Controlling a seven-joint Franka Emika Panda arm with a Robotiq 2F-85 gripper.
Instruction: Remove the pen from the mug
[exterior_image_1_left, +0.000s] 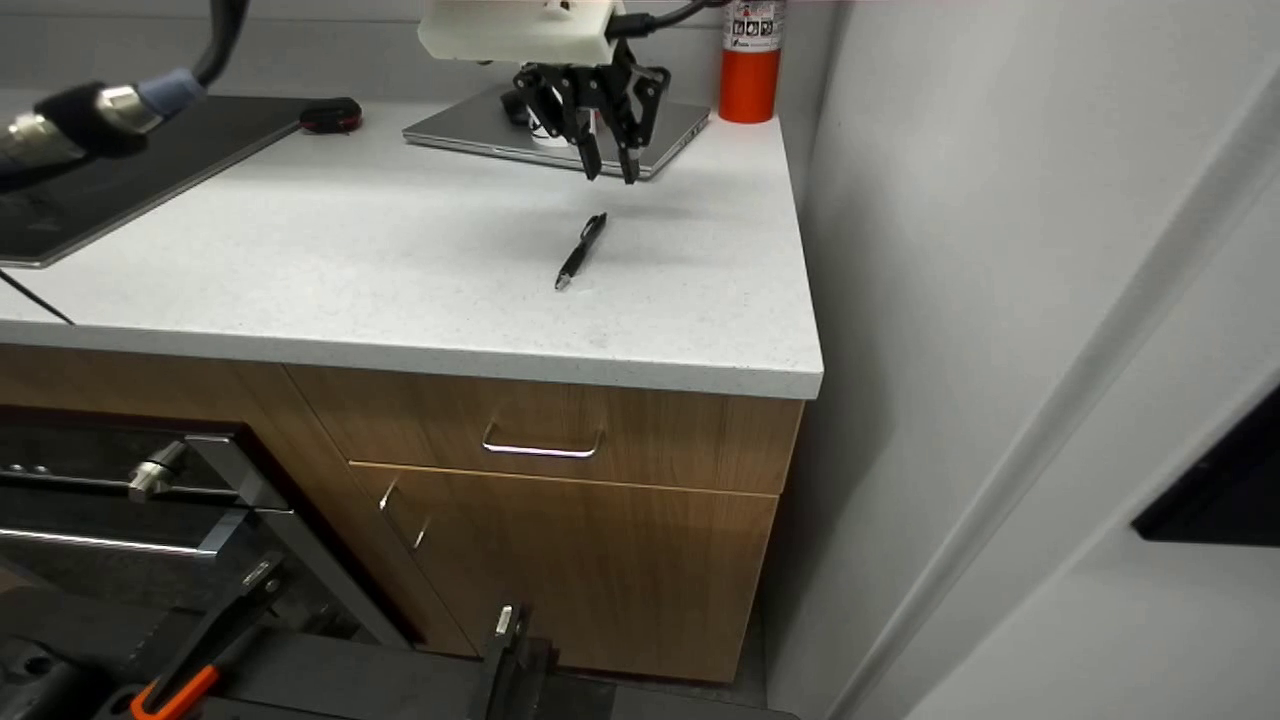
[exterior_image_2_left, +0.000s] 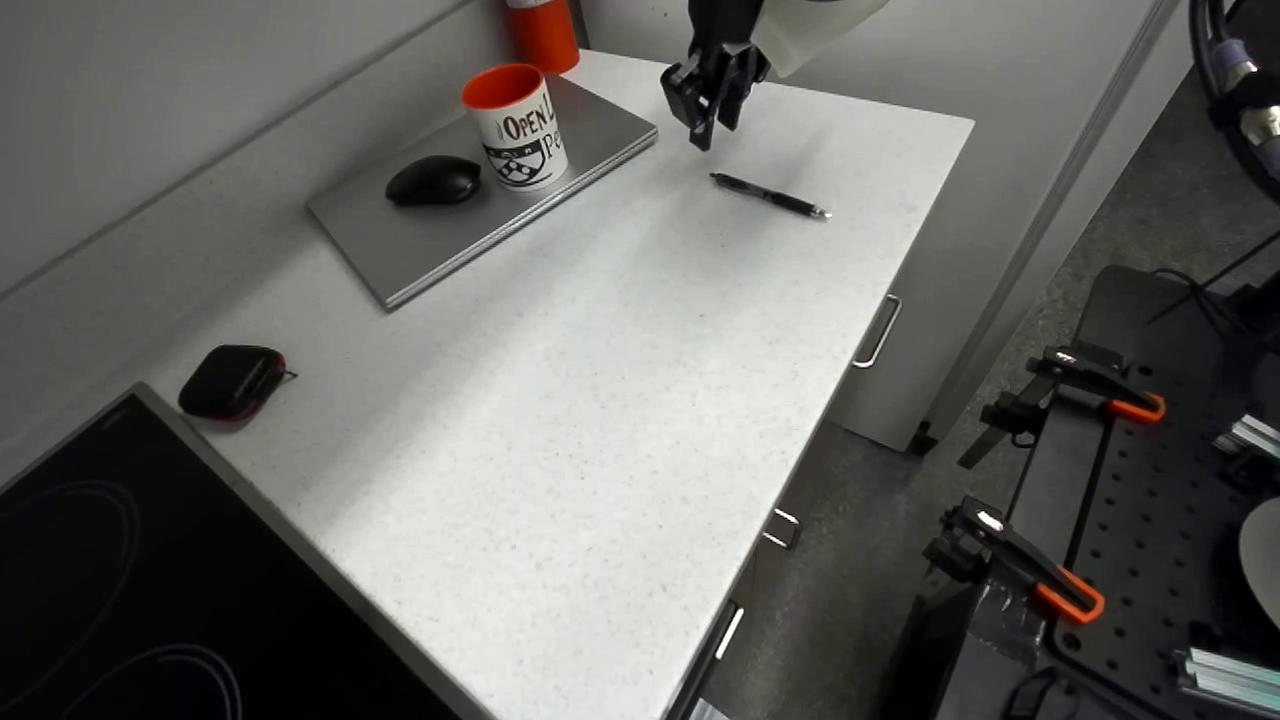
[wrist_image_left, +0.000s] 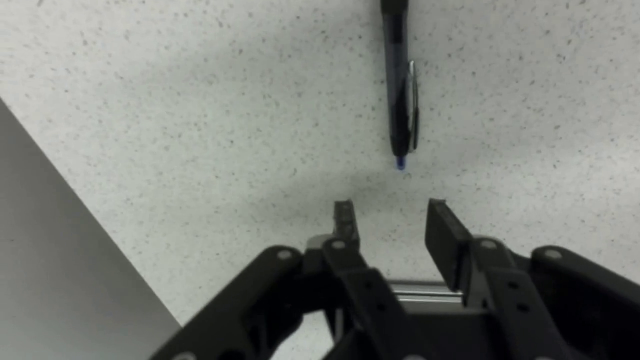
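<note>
Pen (exterior_image_2_left: 770, 196) lies on the counter (exterior_image_2_left: 560, 430); mug (exterior_image_2_left: 517, 130) stands left, on a laptop (exterior_image_2_left: 410, 245); gripper (exterior_image_1_left: 611, 178) hovers, jaws partway apart, empty.

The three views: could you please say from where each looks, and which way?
Exterior view: high before the drawer, facing the counter; gripper at top.
Exterior view: high by the stove, looking along the counter; gripper at top.
Wrist view: on the wrist, looking down at the pen; fingers at bottom.
Both exterior views share the pen and laptop.
</note>
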